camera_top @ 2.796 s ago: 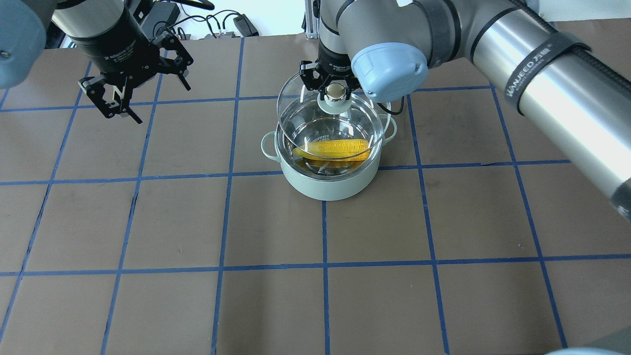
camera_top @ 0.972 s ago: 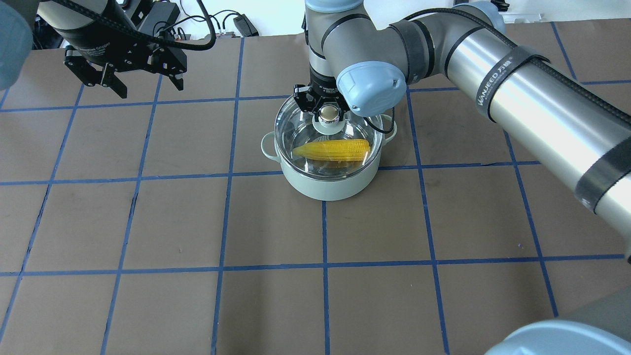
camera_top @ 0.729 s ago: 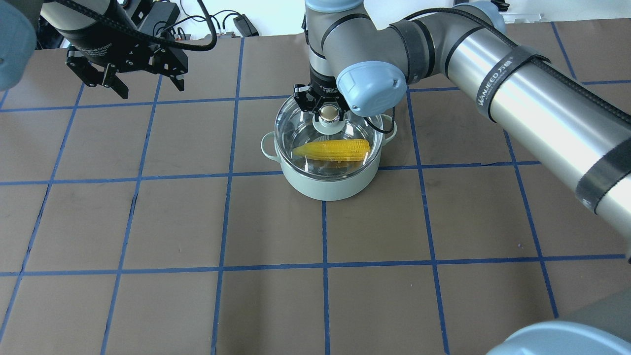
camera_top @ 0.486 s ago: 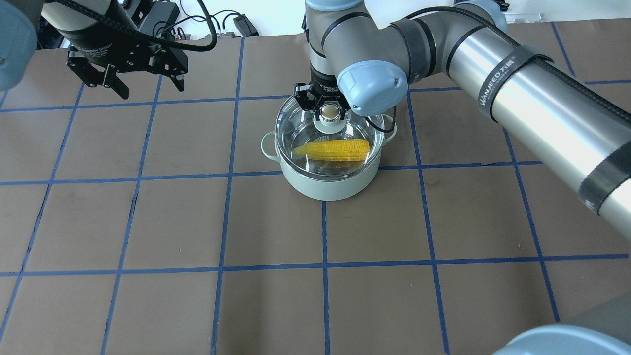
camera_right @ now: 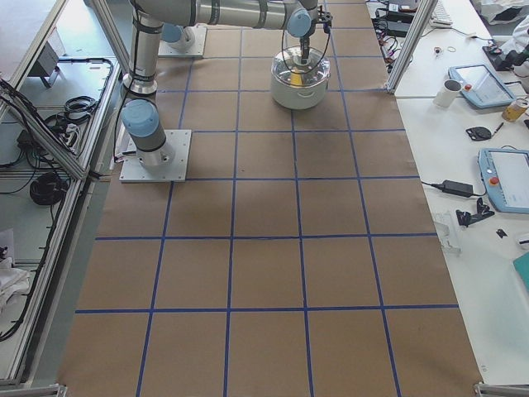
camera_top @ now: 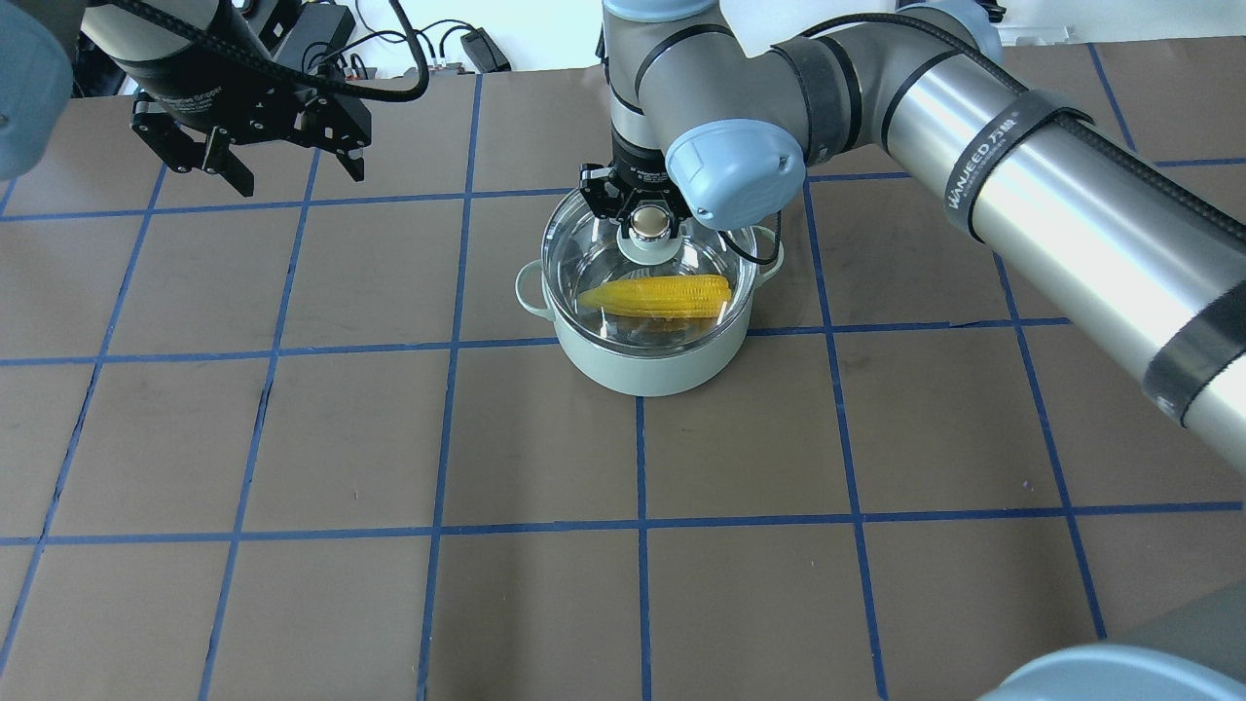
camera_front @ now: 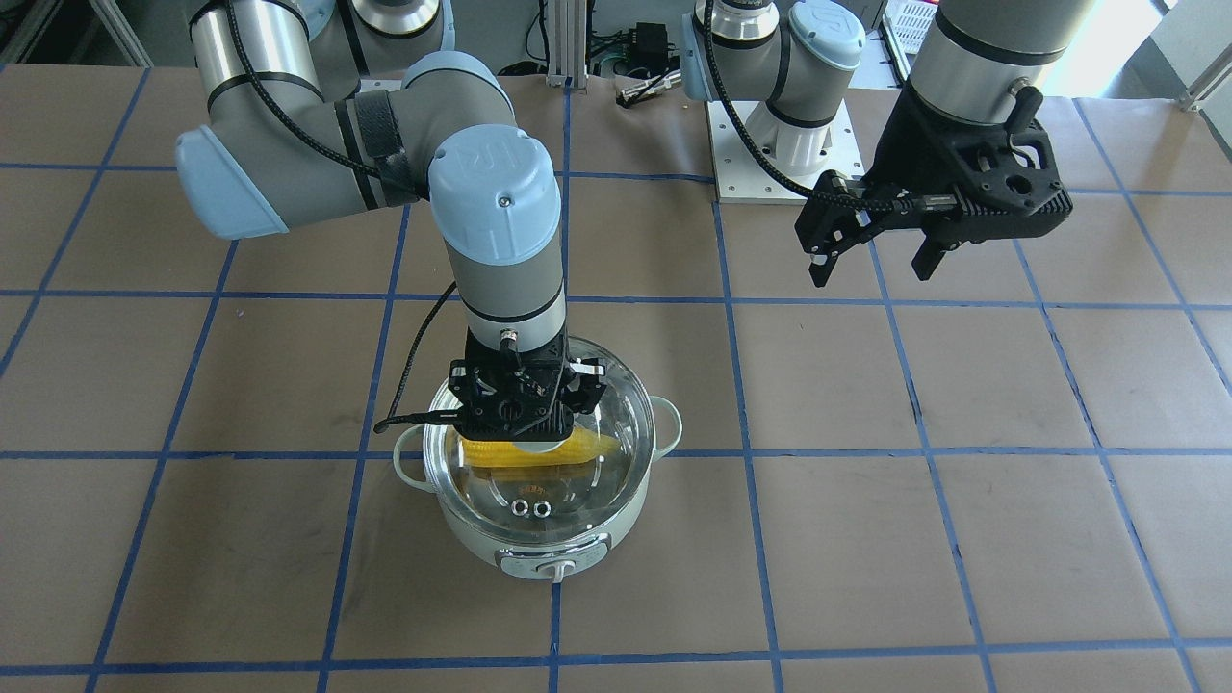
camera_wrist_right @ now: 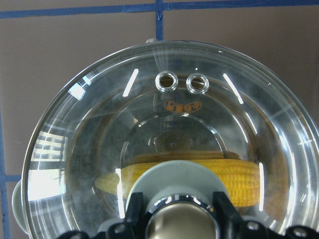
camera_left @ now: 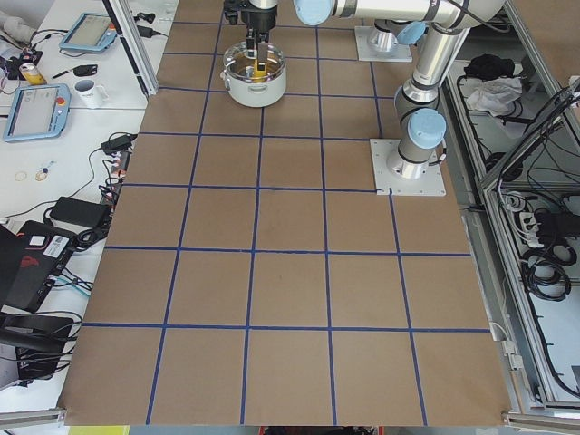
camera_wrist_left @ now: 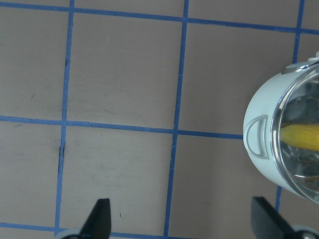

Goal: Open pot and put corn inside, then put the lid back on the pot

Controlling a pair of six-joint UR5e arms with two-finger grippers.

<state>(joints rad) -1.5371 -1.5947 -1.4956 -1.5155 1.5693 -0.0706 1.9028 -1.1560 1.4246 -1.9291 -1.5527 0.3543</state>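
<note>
Lid on pot, corn inside, right tool on the knob.

Your table (camera_top: pixel 545 604) is brown with a blue grid. In the overhead view the pot (camera_top: pixel 647 370) stands just past centre toward 12 o'clock. The lid (camera_top: pixel 594 253) sits level on the pot's rim. Under the glass you can see the corn (camera_top: pixel 662 292) lying 9-to-3, pointed end at 9 o'clock. Your right gripper (camera_wrist_right: pixel 177 219) comes straight down, fingers clamped on the lid's beige knob (camera_top: pixel 650 224). Your left gripper (camera_front: pixel 871 274) hangs at 10 o'clock from the pot, well apart, fingers spread and holding nothing. In the right wrist view the two vent rings (camera_wrist_right: pixel 182 82) sit at 12 o'clock.
</note>
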